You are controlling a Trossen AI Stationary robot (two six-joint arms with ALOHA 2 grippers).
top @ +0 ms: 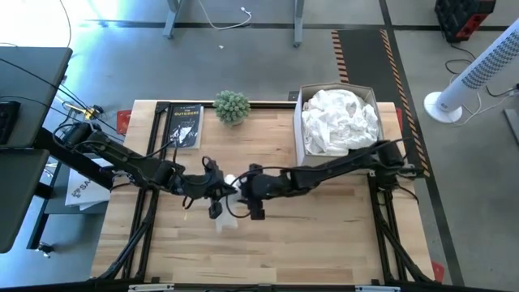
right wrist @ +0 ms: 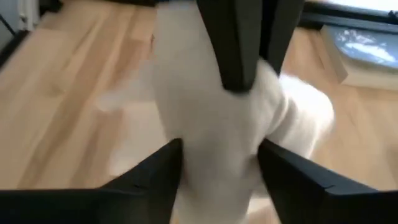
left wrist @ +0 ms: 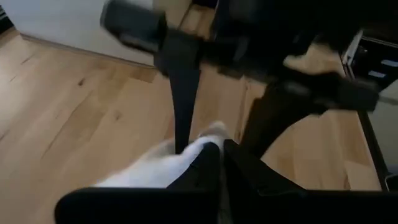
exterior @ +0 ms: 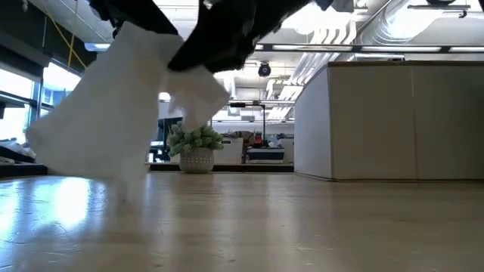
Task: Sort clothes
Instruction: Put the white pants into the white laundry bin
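Observation:
A small white garment (top: 227, 221) hangs between my two grippers over the middle of the table; in the low view it (exterior: 113, 113) hangs from the top of the picture toward the tabletop. My left gripper (top: 217, 195) is shut on it. My right gripper (top: 248, 195) is open and faces the left one; its fingers (right wrist: 168, 168) stand on either side of the white garment (right wrist: 217, 124). Whether they touch it I cannot tell. More white clothes (top: 340, 120) lie heaped in the white box (top: 298, 130) at the far right. My left gripper pinches the white garment between its two shut fingers (left wrist: 214, 165); the cloth (left wrist: 168, 163) bunches out beside them. In the right wrist view the left fingers (right wrist: 239, 43) come at the cloth's upper part (right wrist: 205, 68). The garment hangs slack below the hold.
A black book (top: 186, 126) and a small potted plant (top: 232, 106) stand at the table's far edge. The white box takes up the far right corner. Bare wood (top: 324, 235) lies along the near side.

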